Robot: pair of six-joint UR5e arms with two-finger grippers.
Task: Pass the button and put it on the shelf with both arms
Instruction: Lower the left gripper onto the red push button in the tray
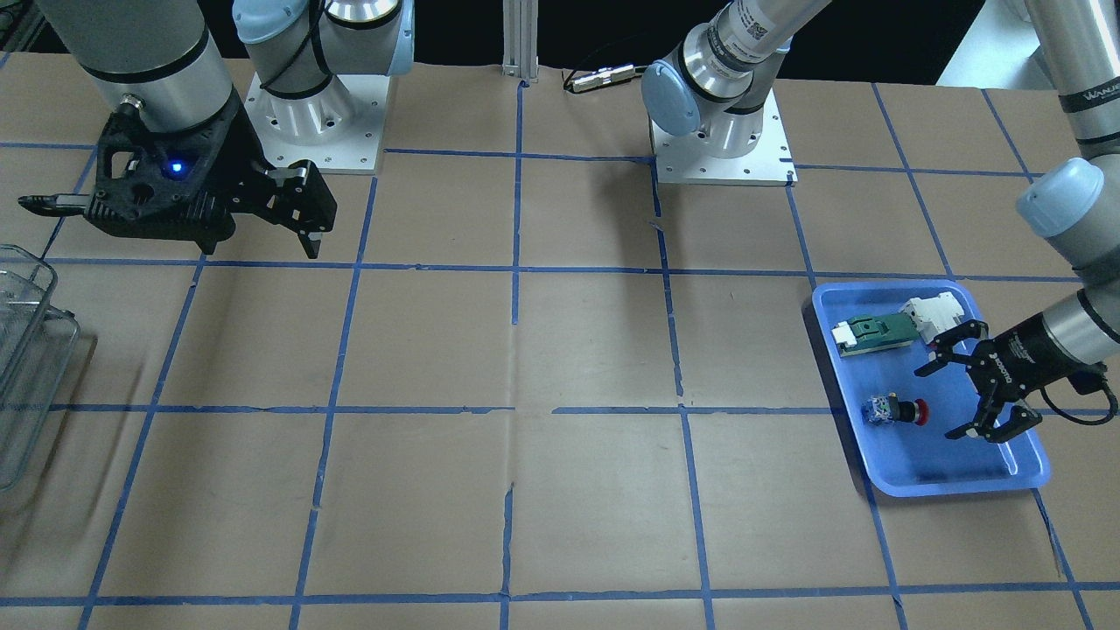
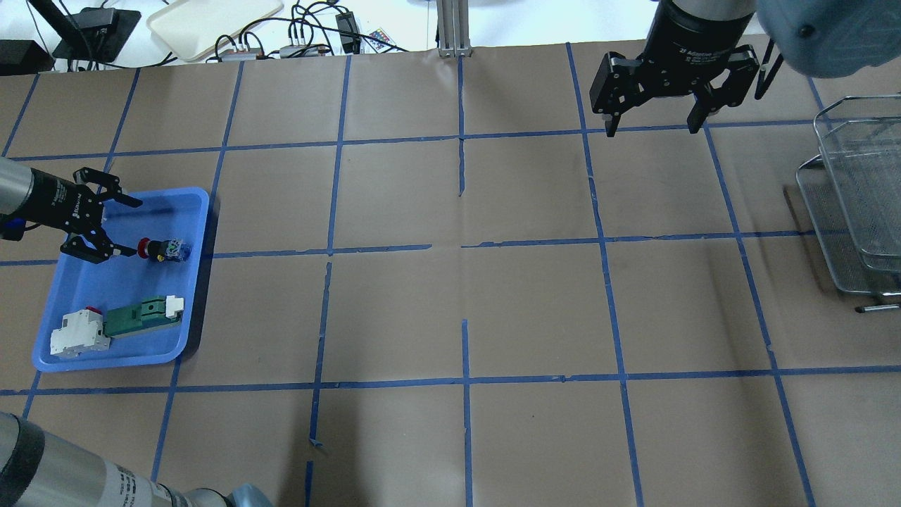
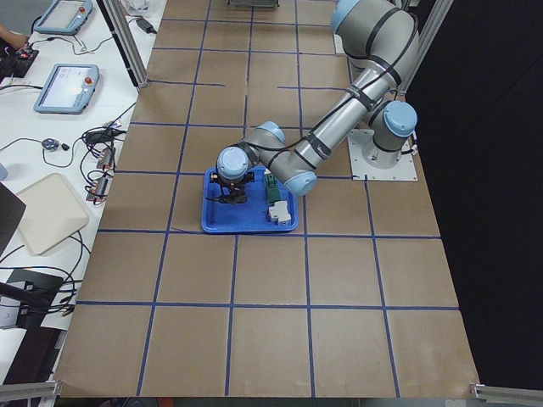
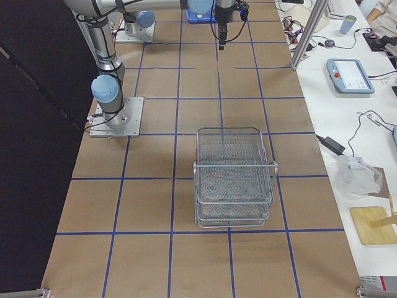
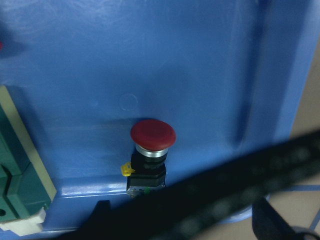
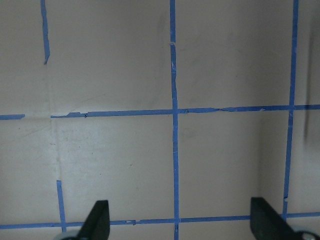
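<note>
Button [image 2: 163,249] lying on its side in the blue tray [image 2: 120,365], near the rim facing table centre, with bare tray floor around it; long axis across the tray, red cap toward the left gripper [image 2: 134,227]; that gripper's fingers spread, just short of the cap; right gripper [image 2: 651,129] likewise spread, above bare table, apart from the shelf [image 2: 845,176].

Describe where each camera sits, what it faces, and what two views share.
Front-facing: across the table, facing the robot; both bases, left end effector over blue tray, right end effector.
Overhead: behind the robot, looking down; both end effectors, shelf.
Exterior left: table's left end; left arm over tray.
Exterior right: table's right end; shelf nearest.
Left wrist: down on the button.
Right wrist: down on taped table, fingertips showing.
Shared: front-facing and overhead both show the button.
</note>
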